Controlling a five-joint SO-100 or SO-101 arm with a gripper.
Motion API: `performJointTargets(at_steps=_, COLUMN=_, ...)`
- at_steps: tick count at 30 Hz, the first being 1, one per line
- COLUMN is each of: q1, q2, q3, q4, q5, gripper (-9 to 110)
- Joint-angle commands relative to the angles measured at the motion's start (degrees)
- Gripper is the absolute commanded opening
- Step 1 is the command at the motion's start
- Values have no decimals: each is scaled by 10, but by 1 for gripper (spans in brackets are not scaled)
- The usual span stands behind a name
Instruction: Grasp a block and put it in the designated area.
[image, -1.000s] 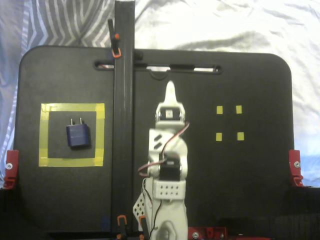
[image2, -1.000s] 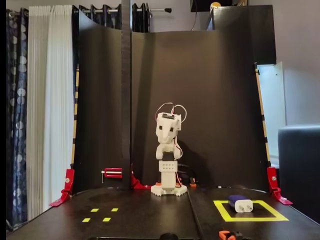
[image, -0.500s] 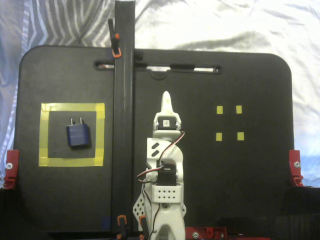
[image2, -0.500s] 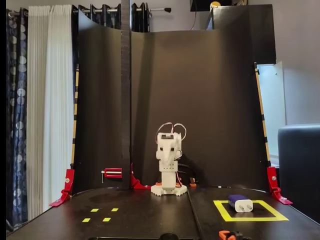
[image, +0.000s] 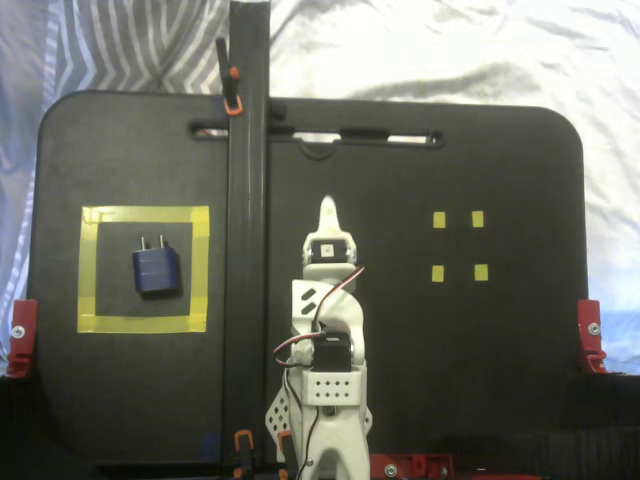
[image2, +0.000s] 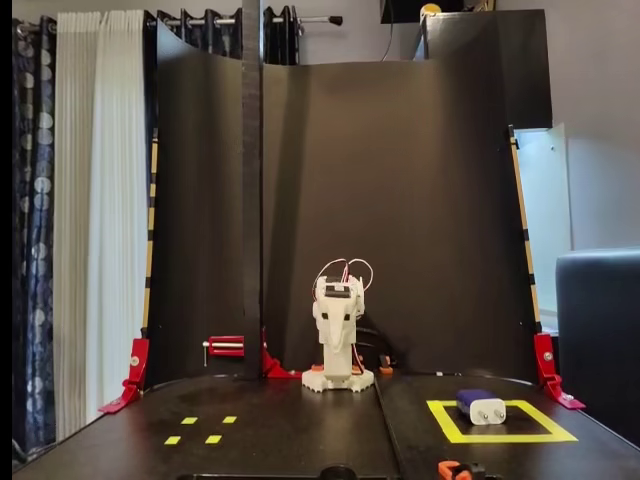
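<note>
Black matting covers my work board (image: 480, 160). I see the block (image: 157, 269) lying flat inside the designated area (image: 90, 270), so placement looks done. My gripper (image: 327, 212) is folded back, empty (jaws apparently closed).

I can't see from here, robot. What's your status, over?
End effector empty, away from block. Block lying inside yellow tape square. Nothing in the way.
</note>
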Motion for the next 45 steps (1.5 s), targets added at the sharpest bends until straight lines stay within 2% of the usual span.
performJointTargets(at_steps=1, q1=0, q2=4, q3=4, q4=20, q5=-10, gripper=0)
performJointTargets(at_steps=21, q1=-5, q2=4, q3=4, q4=102, q5=-28, gripper=0)
performJointTargets(at_steps=45, q1=-2, q2=4, q3=4, q4=105, q5=2, gripper=0)
